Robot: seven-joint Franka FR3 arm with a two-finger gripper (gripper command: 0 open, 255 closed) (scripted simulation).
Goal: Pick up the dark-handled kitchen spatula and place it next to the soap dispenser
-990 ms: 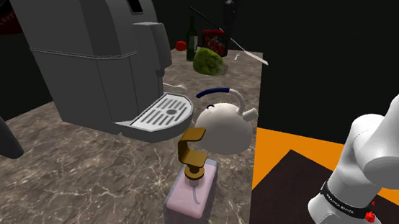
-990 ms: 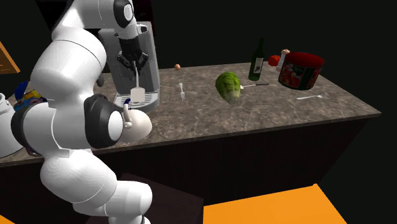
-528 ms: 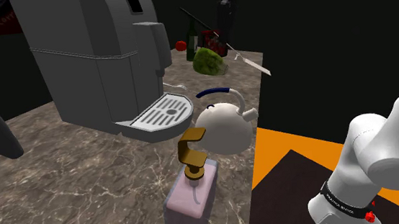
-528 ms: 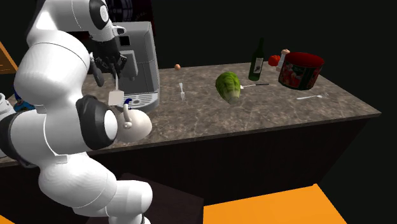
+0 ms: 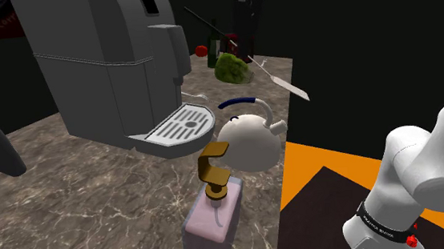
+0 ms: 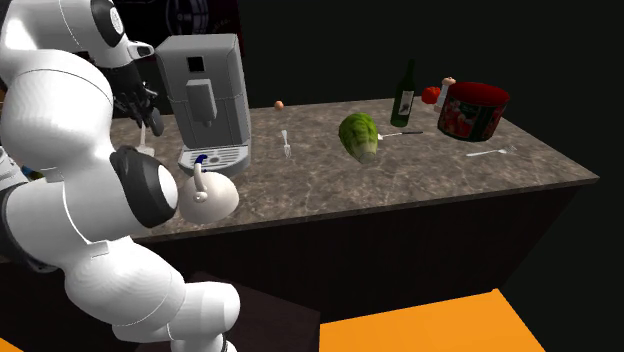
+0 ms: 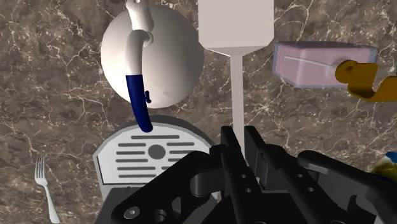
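The wrist view looks down on the white kettle [image 7: 153,54] with its blue handle and lays out what is around it. The coffee machine's slotted drip tray [image 7: 153,153] sits just beside the kettle, and a fork [image 7: 44,188] lies further off, past the tray. The pink soap dispenser [image 7: 318,62] with its gold pump is on the kettle's other side, near it but apart. The shoulder view adds height: the grey coffee machine [image 5: 116,63] rises behind the kettle, and the dispenser stands upright in front of it by the counter's edge. The second exterior view takes in the long counter beyond the kettle, with a lettuce [image 6: 360,137], a dark green bottle [image 6: 404,93], a red tin [image 6: 473,112] and a spoon [image 6: 488,153], all well apart from the kettle.

The counter [image 5: 81,194] is brown stone with pale veins. An orange floor [image 5: 328,164] lies below its edge, and a black area lies behind it.

The gripper [image 7: 238,135] has its fingers drawn almost together, clamped on the thin shaft of the spatula [image 7: 235,28]. In the wrist view the pale blade juts ahead of the fingertips, over the counter between the kettle and the dispenser. In the shoulder view the spatula hangs tilted in the air above and beyond the kettle, with the dark handle high and the blade lower, touching nothing else.
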